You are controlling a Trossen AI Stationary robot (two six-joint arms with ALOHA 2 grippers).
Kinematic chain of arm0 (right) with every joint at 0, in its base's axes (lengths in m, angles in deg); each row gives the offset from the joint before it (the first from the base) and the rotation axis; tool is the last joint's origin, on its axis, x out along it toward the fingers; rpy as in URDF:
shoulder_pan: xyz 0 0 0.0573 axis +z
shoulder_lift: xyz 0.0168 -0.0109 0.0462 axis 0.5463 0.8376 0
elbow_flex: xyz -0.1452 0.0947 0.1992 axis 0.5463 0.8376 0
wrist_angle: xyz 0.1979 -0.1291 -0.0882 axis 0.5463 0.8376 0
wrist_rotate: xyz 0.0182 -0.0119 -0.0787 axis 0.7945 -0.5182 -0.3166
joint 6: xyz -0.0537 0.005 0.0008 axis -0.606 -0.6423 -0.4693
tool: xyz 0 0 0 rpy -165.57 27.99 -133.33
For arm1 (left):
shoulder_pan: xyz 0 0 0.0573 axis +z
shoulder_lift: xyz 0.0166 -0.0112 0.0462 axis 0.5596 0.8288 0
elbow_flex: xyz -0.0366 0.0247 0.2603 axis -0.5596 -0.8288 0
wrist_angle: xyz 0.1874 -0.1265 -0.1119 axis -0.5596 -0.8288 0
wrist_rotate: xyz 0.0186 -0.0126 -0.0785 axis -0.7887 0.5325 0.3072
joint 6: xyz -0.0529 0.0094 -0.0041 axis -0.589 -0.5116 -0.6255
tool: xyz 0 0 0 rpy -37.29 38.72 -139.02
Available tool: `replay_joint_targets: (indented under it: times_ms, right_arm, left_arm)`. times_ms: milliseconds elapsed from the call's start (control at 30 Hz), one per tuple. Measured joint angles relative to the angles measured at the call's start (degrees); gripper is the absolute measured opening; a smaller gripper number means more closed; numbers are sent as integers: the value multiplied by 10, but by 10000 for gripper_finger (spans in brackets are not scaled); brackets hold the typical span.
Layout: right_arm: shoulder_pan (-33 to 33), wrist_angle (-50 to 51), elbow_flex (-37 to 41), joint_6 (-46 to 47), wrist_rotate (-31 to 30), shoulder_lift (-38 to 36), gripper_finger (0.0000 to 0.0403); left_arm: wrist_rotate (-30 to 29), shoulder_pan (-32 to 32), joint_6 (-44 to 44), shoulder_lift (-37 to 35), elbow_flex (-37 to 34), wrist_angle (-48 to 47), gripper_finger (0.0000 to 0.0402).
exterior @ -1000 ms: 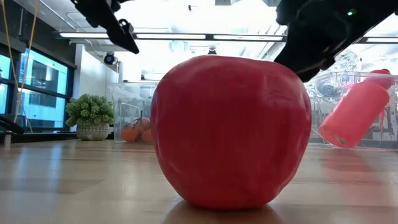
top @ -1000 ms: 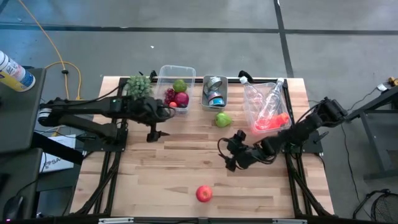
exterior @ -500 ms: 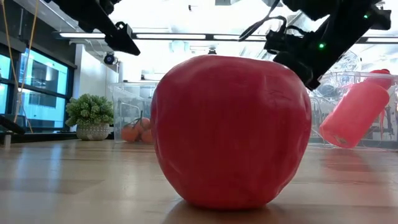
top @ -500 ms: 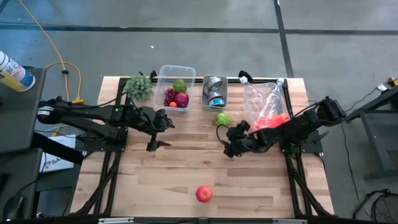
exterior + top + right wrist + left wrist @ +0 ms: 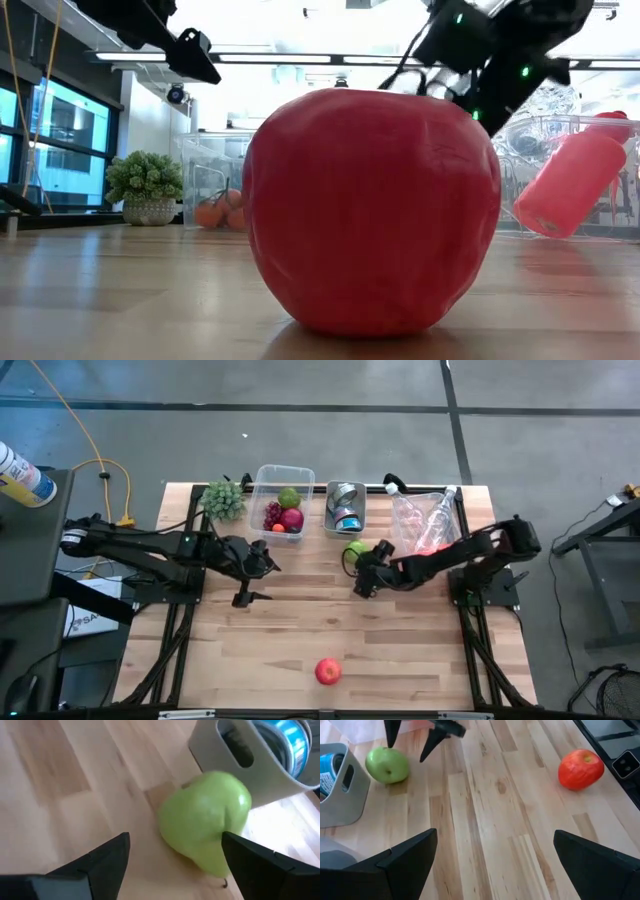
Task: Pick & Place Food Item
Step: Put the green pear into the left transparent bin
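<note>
A green fruit lies on the table just in front of the grey bin; the right wrist view shows it resting on its side. A red apple sits near the table's near edge and fills the low view. My right gripper is open, close to the green fruit on its near side. In its wrist view the fruit lies ahead between the fingers, nearer one of them; no touch shows. My left gripper hovers open over the table's left middle.
A clear tub of fruit, a grey bin of cans and a clear bin of bottles line the far edge, with a small plant at far left. Bare wood lies between the grippers and the red apple.
My right gripper has travelled from the table's right middle toward the far edge and leftward, ending next to the green fruit. My left gripper has drifted slightly toward the near edge. Neither fruit has moved.
</note>
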Motion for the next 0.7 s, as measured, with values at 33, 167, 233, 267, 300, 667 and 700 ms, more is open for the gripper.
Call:
replay_joint_targets:
  times_ms: [33,167,233,267,300,667,700]
  right_arm:
    - [-6,-5,1,-5,0,8,303]
    - [-15,-25,0,-5,2,16,292]
    - [-16,-27,0,-8,4,16,287]
    - [-16,-25,0,-13,3,16,285]
    - [-16,-24,0,-20,1,14,283]
    - [-17,-30,0,-93,-41,11,281]
    - [-19,-31,0,-97,-39,11,281]
  left_arm:
    - [0,0,0,0,0,0,389]
    - [0,0,0,0,0,-3,389]
    - [0,0,0,0,0,-5,389]
    - [0,0,1,0,0,-6,389]
    - [0,0,2,0,0,-5,389]
    - [-2,0,3,0,0,-5,389]
    - [-3,0,7,0,0,-5,389]
